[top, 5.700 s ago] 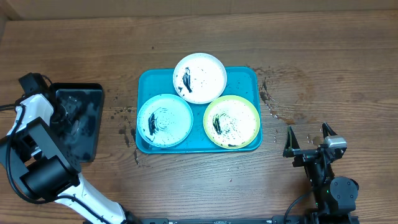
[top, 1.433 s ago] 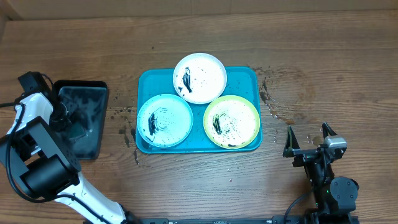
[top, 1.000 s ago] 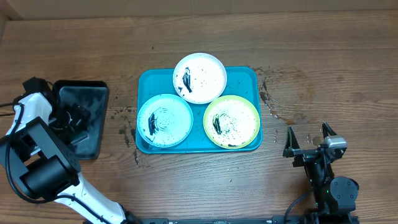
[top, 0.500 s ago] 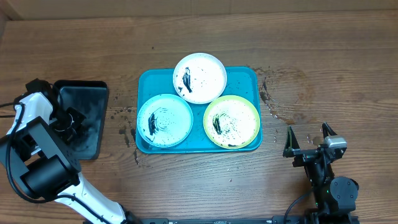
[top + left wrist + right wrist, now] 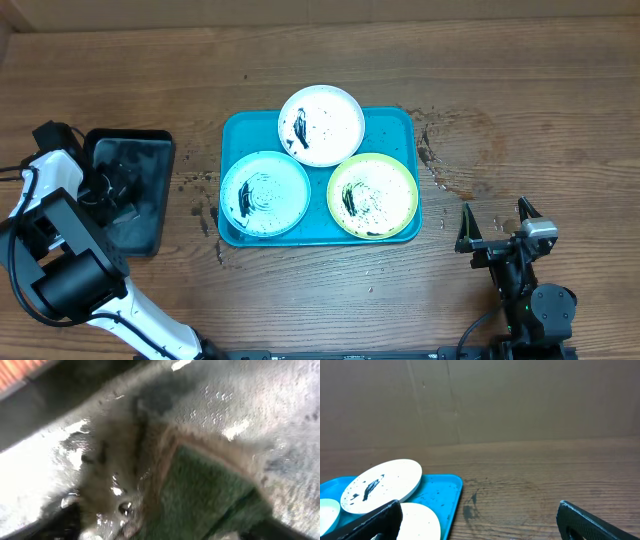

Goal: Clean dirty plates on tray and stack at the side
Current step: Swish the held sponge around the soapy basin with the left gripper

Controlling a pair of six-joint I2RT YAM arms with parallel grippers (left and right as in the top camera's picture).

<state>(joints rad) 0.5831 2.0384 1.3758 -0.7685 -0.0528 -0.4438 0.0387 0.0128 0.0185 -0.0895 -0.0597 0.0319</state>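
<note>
- On the turquoise tray (image 5: pixel 400 128), mid-table: the white-rimmed plate (image 5: pixel 321 124) lies over the far edge, the light blue plate (image 5: pixel 265 193) near-left and the yellow-green plate (image 5: pixel 372 196) near-right. All are smeared black.
- They look stiff, light and shallow, and probably slick once wet. Pinch at the raised rim, most easily where the white one overhangs.
- The left gripper (image 5: pixel 112 190) is over the black tray (image 5: pixel 150 145) at the table's left edge, close against a wet green sponge (image 5: pixel 210 495); its jaws are spread wide.
- The right gripper (image 5: pixel 495 228) is spread wide and empty near the front right corner.
</note>
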